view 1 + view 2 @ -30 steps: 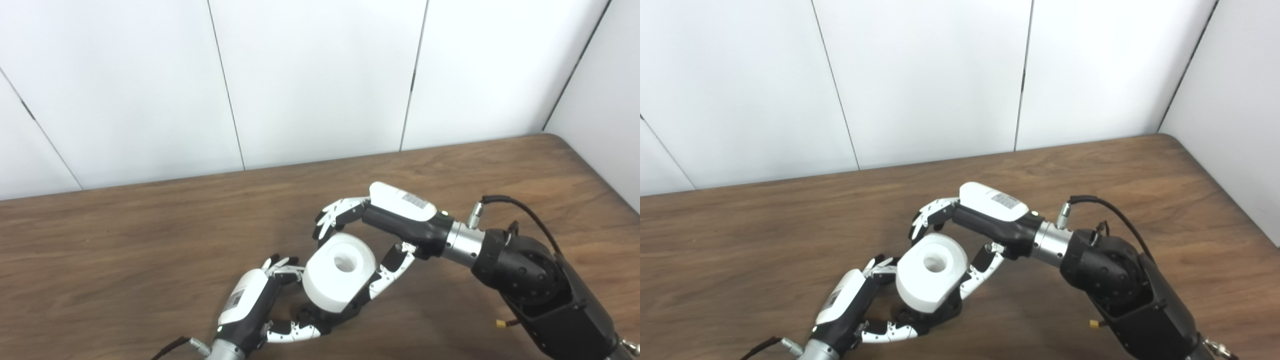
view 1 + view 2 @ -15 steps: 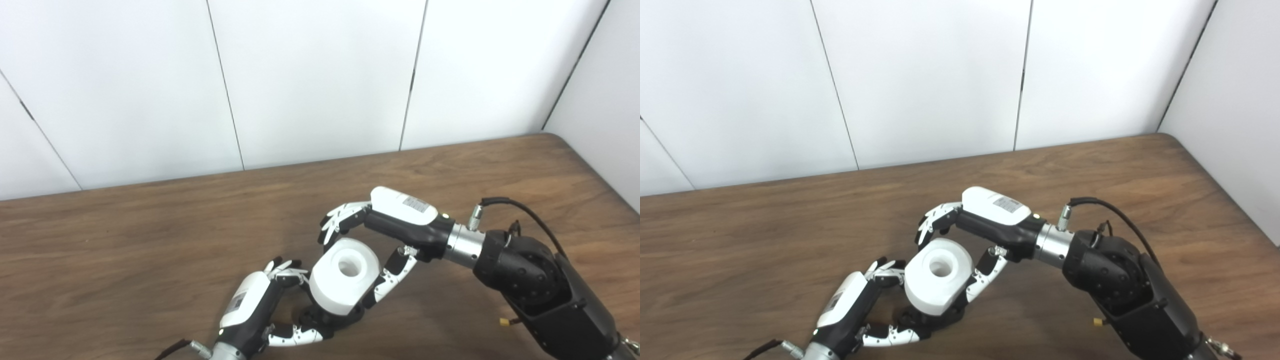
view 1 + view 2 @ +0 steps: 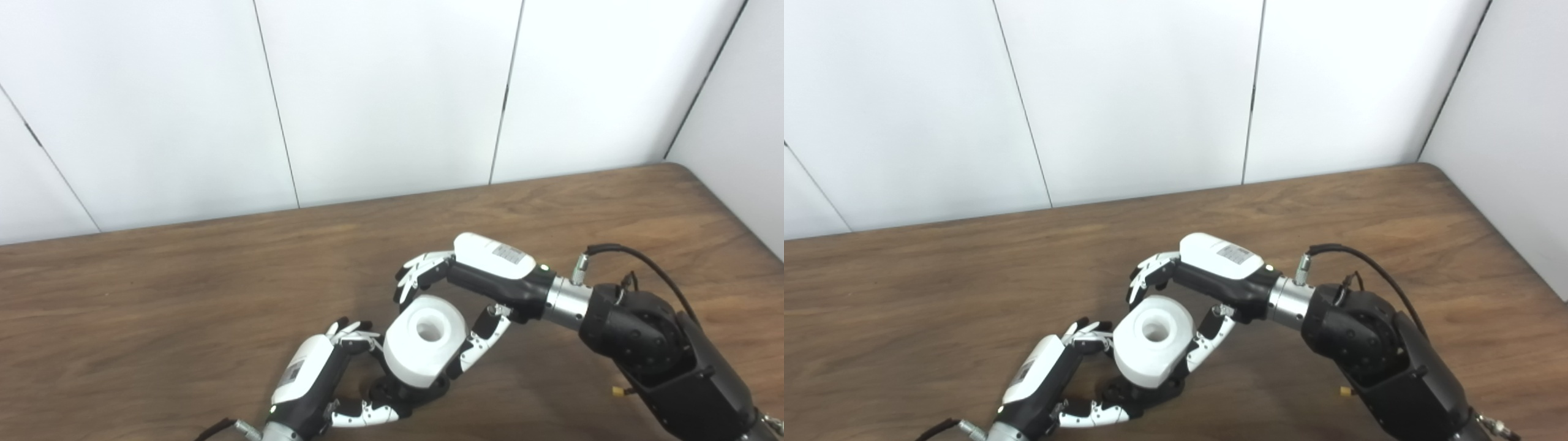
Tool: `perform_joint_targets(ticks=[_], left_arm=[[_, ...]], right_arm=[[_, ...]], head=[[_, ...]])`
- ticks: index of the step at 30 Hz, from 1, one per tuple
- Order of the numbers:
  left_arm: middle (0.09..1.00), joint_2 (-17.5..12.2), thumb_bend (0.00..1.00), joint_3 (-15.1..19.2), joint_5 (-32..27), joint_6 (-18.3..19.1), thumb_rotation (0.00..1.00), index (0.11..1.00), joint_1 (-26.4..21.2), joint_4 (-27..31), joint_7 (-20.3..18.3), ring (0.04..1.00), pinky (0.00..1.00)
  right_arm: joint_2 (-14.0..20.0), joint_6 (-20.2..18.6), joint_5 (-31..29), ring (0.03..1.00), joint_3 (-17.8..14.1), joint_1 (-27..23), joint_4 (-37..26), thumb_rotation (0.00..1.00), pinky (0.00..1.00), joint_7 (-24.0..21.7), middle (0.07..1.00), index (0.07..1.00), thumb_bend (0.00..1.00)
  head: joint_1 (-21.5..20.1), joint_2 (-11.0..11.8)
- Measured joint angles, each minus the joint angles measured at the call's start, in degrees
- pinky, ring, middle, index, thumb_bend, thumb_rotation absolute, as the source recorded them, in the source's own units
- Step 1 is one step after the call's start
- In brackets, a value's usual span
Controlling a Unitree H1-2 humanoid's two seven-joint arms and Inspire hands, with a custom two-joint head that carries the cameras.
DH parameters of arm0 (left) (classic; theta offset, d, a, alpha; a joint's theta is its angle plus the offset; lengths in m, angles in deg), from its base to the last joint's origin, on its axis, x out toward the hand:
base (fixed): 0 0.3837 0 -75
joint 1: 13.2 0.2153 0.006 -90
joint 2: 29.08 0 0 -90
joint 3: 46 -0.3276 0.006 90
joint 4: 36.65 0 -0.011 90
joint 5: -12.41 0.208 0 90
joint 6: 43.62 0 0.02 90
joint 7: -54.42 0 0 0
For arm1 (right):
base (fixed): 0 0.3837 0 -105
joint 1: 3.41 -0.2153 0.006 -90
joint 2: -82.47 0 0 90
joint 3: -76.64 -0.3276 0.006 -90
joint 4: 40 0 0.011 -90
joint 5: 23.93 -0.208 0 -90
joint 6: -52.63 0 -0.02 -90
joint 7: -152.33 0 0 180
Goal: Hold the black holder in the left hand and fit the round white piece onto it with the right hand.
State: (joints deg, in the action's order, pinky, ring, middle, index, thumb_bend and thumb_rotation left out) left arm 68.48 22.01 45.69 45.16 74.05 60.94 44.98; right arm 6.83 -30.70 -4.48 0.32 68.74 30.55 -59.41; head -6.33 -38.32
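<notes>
The left robot hand [image 3: 312, 383] sits low on the worktop [image 3: 153, 318], just left of the white piece [image 3: 425, 340], its fingers curled around a black holder [image 3: 401, 392] that shows only as a dark base under the piece. The piece sits on top of that base with its centre hole facing up, so the fit looks close to done; seating it fully and letting go seem to remain. Right of the piece, the right robot hand [image 3: 471, 288] has fingers and thumb clamped on its sides. How deep the piece sits is hidden, since it covers most of the holder. The left wrist is cut off by the picture's bottom edge.
</notes>
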Motion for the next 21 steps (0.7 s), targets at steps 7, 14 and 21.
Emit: perform_joint_targets(ticks=[7, 14, 21], left_arm=[[0.754, 0.00, 0.52, 0.02, 0.03, 0.01, 0.06, 0.484, -0.03, 0.00, 0.01, 0.910, 1.00], [0.753, 0.00, 0.52, 0.06, 0.02, 0.01, 0.06, 0.484, -0.09, -0.01, 0.00, 0.913, 1.00], [0.754, -0.01, 0.52, 0.06, 0.04, 0.01, 0.06, 0.484, -0.09, -0.01, 0.01, 0.913, 1.00]], right_arm=[[0.01, 0.35, -0.17, 0.810, 0.10, 1.05, 0.03, 0.14, 0.65, -0.02, 0.700, 0.481, 0.52], [-0.01, 0.60, -0.81, 0.813, 0.39, 1.58, 0.03, 0.14, 0.66, -0.03, 0.703, 0.481, 0.52], [-0.07, 0.73, -0.99, 0.809, 0.45, 2.37, 0.03, 0.14, 0.66, -0.03, 0.706, 0.481, 0.52]], head=[[0.18, -0.26], [0.18, 0.00], [0.61, 0.09]])
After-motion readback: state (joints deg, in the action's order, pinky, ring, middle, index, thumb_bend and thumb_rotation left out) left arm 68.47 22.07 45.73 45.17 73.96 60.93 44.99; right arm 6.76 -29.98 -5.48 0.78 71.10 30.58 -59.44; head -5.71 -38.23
